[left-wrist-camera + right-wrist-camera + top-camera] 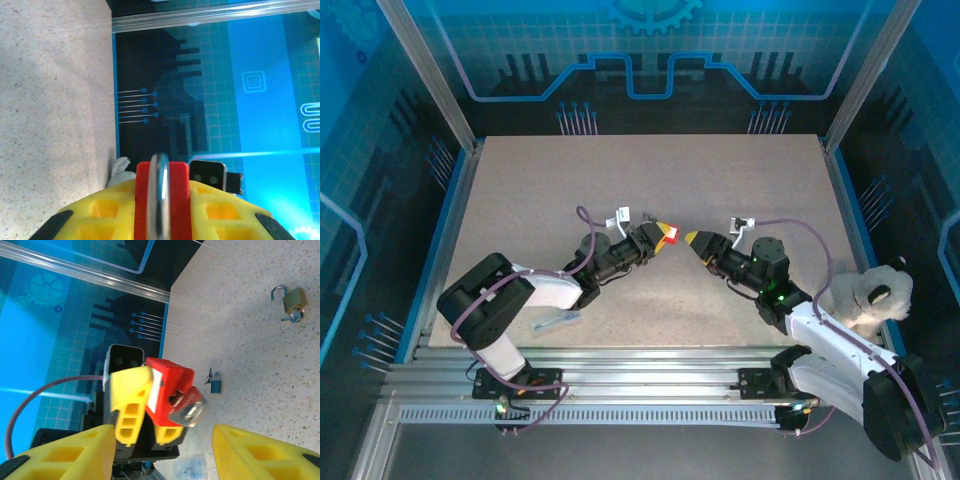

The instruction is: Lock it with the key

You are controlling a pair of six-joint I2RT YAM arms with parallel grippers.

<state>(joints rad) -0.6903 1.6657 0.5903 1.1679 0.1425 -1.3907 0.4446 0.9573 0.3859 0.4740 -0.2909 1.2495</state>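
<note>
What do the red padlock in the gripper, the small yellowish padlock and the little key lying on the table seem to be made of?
The red padlock: body probably plastic, flat even red; its shackle looks like polished metal, silvery and reflective. The brass-coloured padlock: likely brass, yellow metallic sheen. The key: teal head looks plastic; too small to be sure.
</note>
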